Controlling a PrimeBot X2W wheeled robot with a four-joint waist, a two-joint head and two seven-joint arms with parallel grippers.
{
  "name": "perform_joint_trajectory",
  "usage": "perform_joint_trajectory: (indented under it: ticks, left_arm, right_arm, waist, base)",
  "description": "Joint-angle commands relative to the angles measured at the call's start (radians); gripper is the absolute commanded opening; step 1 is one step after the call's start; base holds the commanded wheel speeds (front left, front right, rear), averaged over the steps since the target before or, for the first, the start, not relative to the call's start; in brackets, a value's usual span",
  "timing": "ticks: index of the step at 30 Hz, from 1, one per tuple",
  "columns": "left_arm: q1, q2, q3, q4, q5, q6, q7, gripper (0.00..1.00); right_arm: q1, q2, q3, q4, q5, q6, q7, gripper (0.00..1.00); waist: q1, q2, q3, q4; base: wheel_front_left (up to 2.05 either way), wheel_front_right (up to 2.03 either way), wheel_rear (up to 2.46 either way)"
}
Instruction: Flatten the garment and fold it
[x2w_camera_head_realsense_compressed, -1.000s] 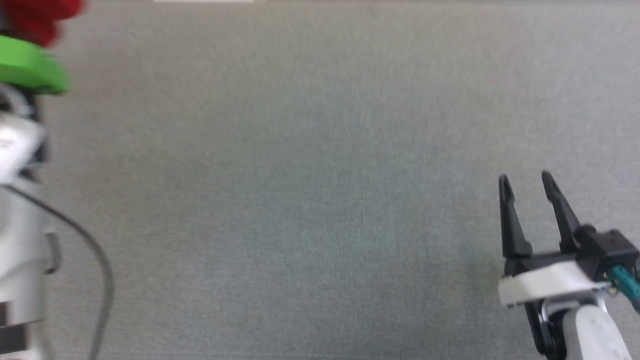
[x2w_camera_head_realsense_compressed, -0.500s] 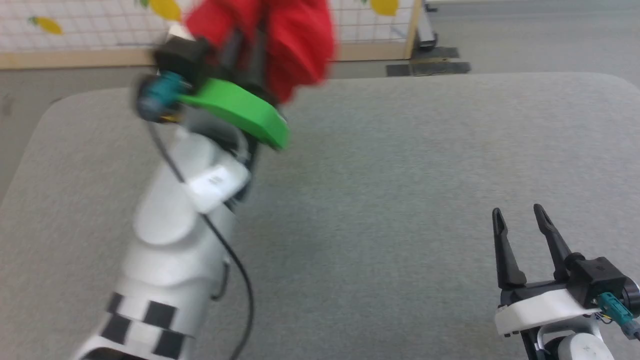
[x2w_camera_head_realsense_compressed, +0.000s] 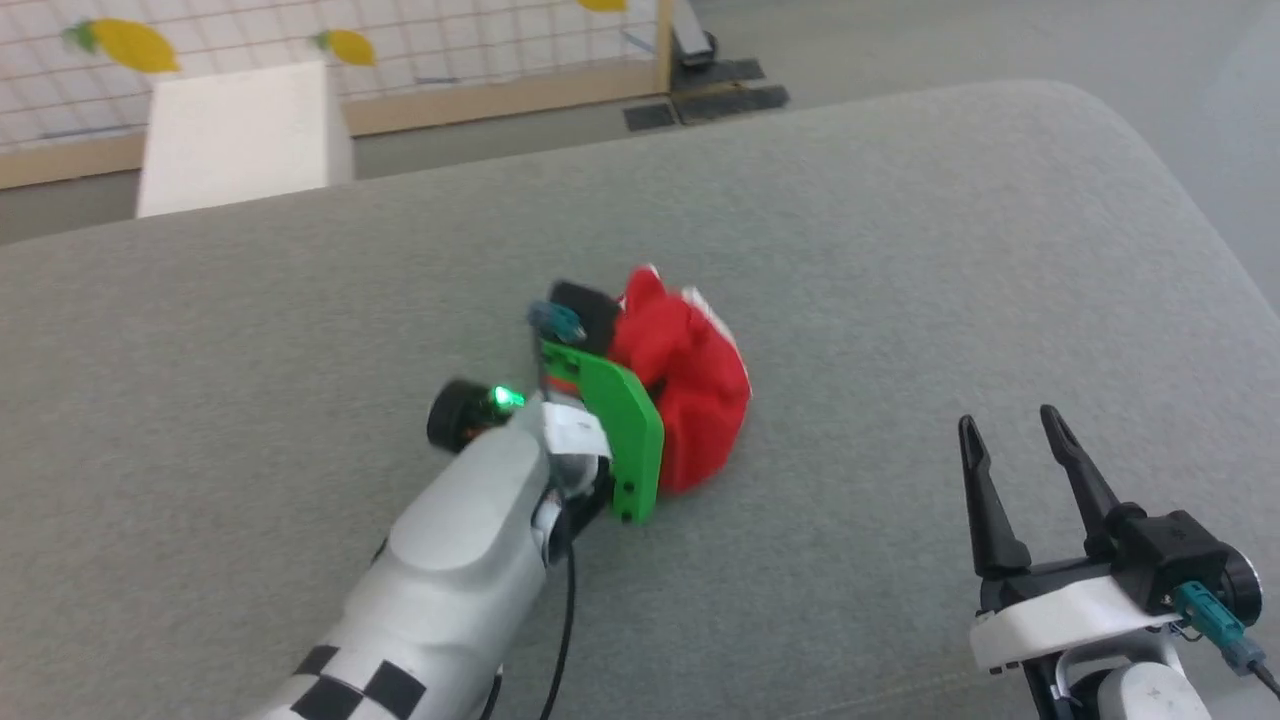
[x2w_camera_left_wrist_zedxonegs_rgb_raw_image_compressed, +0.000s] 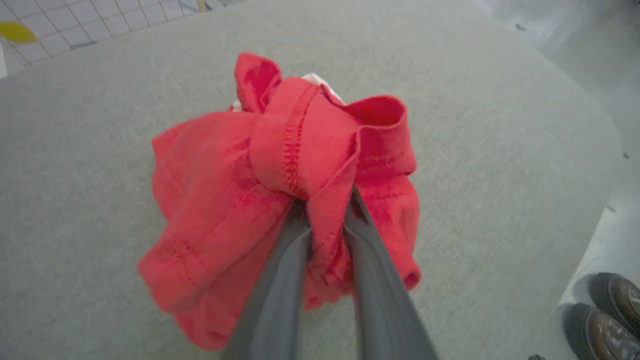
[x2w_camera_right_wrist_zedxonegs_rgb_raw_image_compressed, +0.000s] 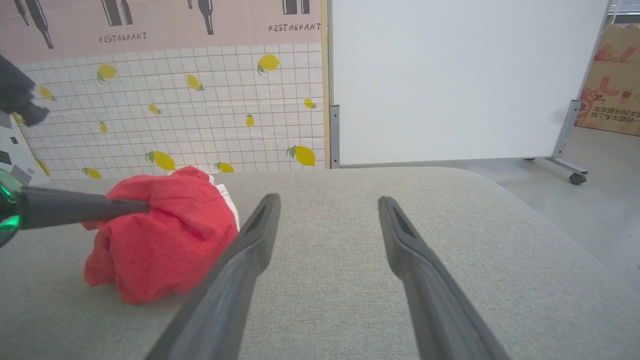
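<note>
Garment (x2w_camera_head_realsense_compressed: 690, 390): crumpled red bunch held up by my left gripper and moving over the middle of the grey surface (x2w_camera_head_realsense_compressed: 900, 250), with a bit of white showing at its far edge. My left gripper (x2w_camera_left_wrist_zedxonegs_rgb_raw_image_compressed: 325, 220): jaws pinched tight on a stitched fold. My right gripper (x2w_camera_head_realsense_compressed: 1007, 418): jaws spread, nothing between them, over the near right part of the surface, apart from the garment.

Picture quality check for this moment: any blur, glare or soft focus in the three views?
Head view: the garment is slightly motion-blurred, the right gripper crisp. Left wrist view: garment stitching sharp, the left gripper softer near the lens. Right wrist view: even light on the table, no glare, wall lettering legible.
</note>
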Motion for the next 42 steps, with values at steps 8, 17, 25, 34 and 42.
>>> perform_joint_trajectory:
  ticks: [8,17,25,34,42]
  left_arm:
    - [-0.003,-0.001,-0.136,0.095,-0.075,0.019,0.290,0.17]
    - [-0.068,0.001,-0.080,0.009,-0.040,0.056,-0.135,1.00]
    - [-0.028,0.056,0.049,-0.115,-0.013,0.057,-0.446,1.00]
    - [0.272,0.124,0.280,-0.439,0.137,0.038,-0.448,1.00]
    - [0.523,0.107,0.482,-0.569,0.225,0.030,-0.448,1.00]
  right_arm:
    - [-0.029,0.001,0.011,-0.002,0.021,-0.002,-0.006,1.00]
    - [-0.030,0.001,-0.004,-0.006,0.014,-0.002,-0.006,1.00]
    - [-0.019,0.001,-0.031,-0.032,0.008,-0.002,-0.006,1.00]
    - [0.002,0.001,-0.061,-0.042,0.009,-0.002,-0.006,1.00]
    - [0.024,0.001,-0.069,-0.037,0.002,-0.002,-0.006,1.00]
  waist:
    - [0.0001,-0.0001,0.059,-0.058]
    - [0.0001,-0.0001,0.045,0.005]
    - [0.0001,-0.0001,-0.001,0.080]
    - [0.0001,-0.0001,-0.039,0.149]
    - [0.0001,-0.0001,-0.063,0.182]
  base:
    - [0.00,0.00,0.00]
    - [0.00,0.00,0.00]
    - [0.00,0.00,0.00]
    - [0.00,0.00,0.00]
    - [0.00,0.00,0.00]
